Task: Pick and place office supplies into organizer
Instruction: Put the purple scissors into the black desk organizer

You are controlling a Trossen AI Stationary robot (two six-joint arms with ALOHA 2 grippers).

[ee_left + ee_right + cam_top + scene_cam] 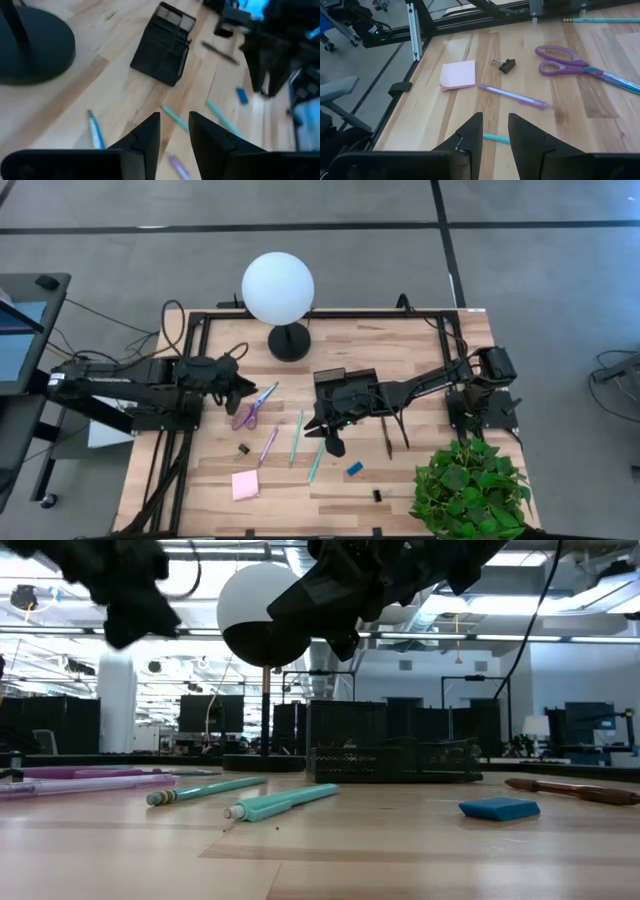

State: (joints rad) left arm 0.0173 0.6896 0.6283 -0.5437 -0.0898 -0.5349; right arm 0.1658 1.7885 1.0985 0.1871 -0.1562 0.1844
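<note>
Left claw (240,388) hovers over the tabletop (420,350) just above the purple-handled scissors (252,406), and its own wrist view shows the fingers (145,137) parted by a narrow gap with nothing between them. Empty-handed, then.

Over to the right claw (328,430), which hangs just in front of the black organizer (348,388). Its fingers (470,132) also stand a little apart, gripping nothing, with part of a teal pen on the wood below showing through the gap.

The supplies are all out on the wood. The purple pen (268,445) lies below the scissors, with one teal pen (296,438) beside it and a second teal pen (316,461) next along, close under the right claw. The pink sticky-note pad (245,484) sits near the front edge, with a black clip (243,449) above it. The blue eraser (354,469) rests in front of the organizer, another clip (377,496) nearer the plant (470,490), and the dark brown pen (387,436) off to the organizer's right.

The organizer itself stands mid-table beside the lamp's round base (289,342) (whether anything is inside it, I can't make out from here).
</note>
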